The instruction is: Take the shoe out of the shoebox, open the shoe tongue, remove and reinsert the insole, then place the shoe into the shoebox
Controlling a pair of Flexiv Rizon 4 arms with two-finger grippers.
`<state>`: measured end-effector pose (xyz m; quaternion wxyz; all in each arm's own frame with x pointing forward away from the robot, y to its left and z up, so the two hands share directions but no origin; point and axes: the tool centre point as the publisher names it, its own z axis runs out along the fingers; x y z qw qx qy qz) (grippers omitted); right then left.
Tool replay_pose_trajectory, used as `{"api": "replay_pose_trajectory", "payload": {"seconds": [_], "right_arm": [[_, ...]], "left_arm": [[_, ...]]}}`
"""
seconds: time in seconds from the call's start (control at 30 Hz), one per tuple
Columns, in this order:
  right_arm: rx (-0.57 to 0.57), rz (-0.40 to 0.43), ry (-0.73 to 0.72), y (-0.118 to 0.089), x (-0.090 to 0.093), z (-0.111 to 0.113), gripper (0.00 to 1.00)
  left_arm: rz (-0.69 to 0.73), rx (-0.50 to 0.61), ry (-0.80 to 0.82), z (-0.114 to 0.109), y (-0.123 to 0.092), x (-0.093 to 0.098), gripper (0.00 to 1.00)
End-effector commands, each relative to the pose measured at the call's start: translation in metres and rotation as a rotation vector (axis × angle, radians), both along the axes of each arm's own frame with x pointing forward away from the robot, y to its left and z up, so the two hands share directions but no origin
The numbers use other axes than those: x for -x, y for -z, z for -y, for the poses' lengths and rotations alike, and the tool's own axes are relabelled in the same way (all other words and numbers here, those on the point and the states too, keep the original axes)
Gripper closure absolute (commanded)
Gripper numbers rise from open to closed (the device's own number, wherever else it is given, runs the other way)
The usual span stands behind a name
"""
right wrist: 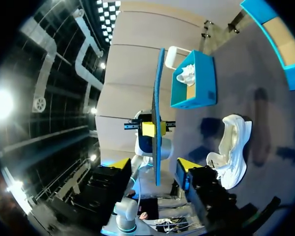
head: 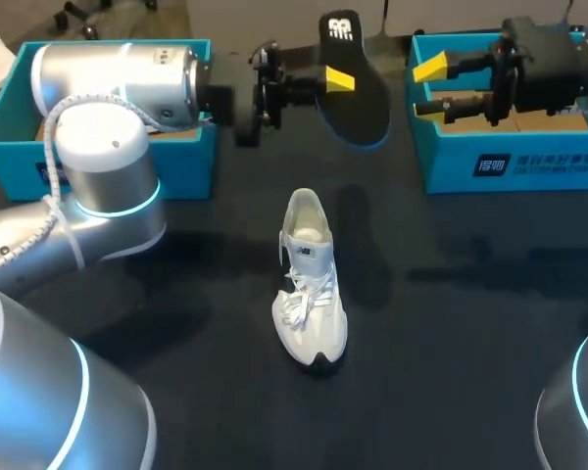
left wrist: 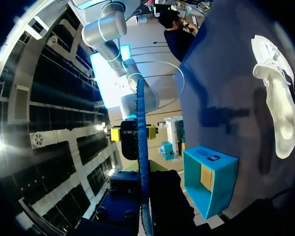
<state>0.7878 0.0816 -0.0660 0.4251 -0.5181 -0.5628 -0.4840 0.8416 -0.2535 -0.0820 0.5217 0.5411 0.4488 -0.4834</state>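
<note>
The white shoe [head: 310,286] stands on the black table, toe toward the front, also seen in the left wrist view [left wrist: 278,105] and the right wrist view [right wrist: 233,147]. Its black insole [head: 361,93] with a blue edge hangs in the air above the table's back. My left gripper [head: 338,80] is shut on the insole, which appears edge-on [left wrist: 142,147] between its fingers. My right gripper [head: 433,86] hovers over the right teal shoebox [head: 529,166], facing the insole. It is open, its yellow tips lined up with the insole's edge [right wrist: 157,113] but still short of it.
A second teal box [head: 10,122] sits at the back left, partly hidden by my left arm; it holds another white shoe. The dark tabletop [head: 470,323] spreads around the shoe.
</note>
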Motion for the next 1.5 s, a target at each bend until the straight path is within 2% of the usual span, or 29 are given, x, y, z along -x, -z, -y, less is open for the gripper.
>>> {"api": "replay_pose_trajectory", "payload": {"seconds": [0.03,0.3,0.73,1.03,1.2,1.5], "right_arm": [[-0.001,-0.006,-0.002,0.002,-0.005,-0.007,0.53],[-0.007,-0.015,0.003,0.004,-0.007,-0.013,0.55],[-0.021,-0.018,-0.013,0.005,-0.013,-0.024,0.76],[-0.022,-0.021,-0.026,0.005,-0.014,-0.028,0.78],[-0.023,-0.021,-0.022,0.005,-0.013,-0.028,0.87],[-0.026,-0.020,-0.022,0.006,-0.012,-0.028,0.89]], "left_arm": [[0.012,0.008,-0.004,0.016,0.000,-0.009,1.00],[0.006,0.030,0.010,0.028,-0.003,-0.008,1.00],[-0.010,0.049,0.002,0.043,-0.005,-0.010,1.00],[-0.004,0.058,-0.003,0.052,-0.008,-0.009,1.00],[-0.006,0.061,-0.003,0.052,-0.007,-0.008,1.00],[-0.001,0.061,-0.012,0.050,-0.007,-0.011,1.00]]}}
